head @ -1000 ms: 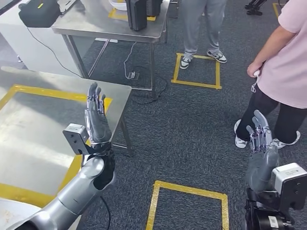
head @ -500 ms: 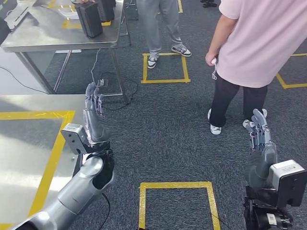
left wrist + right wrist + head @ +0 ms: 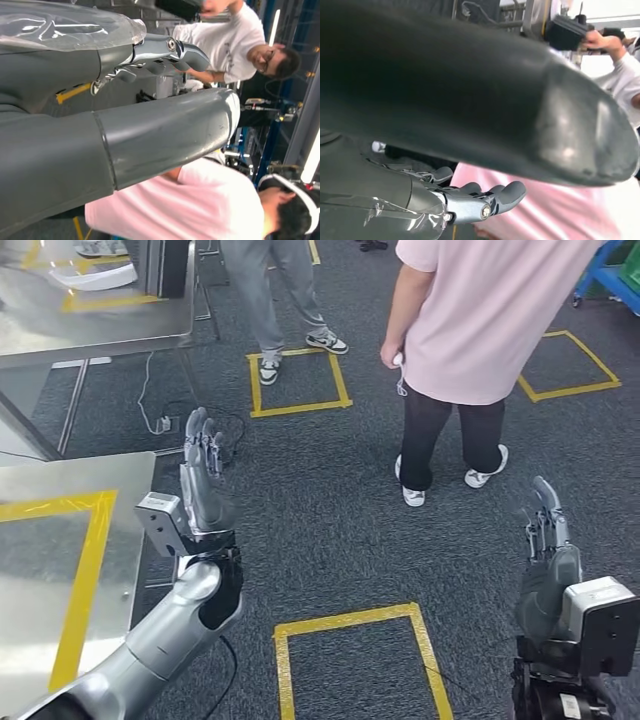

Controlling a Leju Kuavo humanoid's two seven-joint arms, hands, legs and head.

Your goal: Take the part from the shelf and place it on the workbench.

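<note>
My left hand [image 3: 199, 480] is raised with its fingers straight and apart, holding nothing, just right of a steel workbench [image 3: 45, 570] marked with yellow tape. My right hand [image 3: 549, 550] is raised at the lower right, fingers extended, also holding nothing. In the left wrist view the left hand [image 3: 151, 90] has its thumb and fingers stretched out with nothing between them. The right wrist view has the right hand [image 3: 478, 165] the same way. I see no part, but a blue shelf is partly in view.
A person in a pink shirt [image 3: 483, 320] stands close ahead on the right. Another person in grey trousers [image 3: 272, 290] stands further back. A second steel table [image 3: 98, 310] with a black box is at the back left. Yellow tape squares [image 3: 355, 660] mark the dark carpet.
The whole view has swung to the right: the workbench has slid toward the left edge and the person in pink now stands nearer the middle. Both hands remain raised with nothing in them.
</note>
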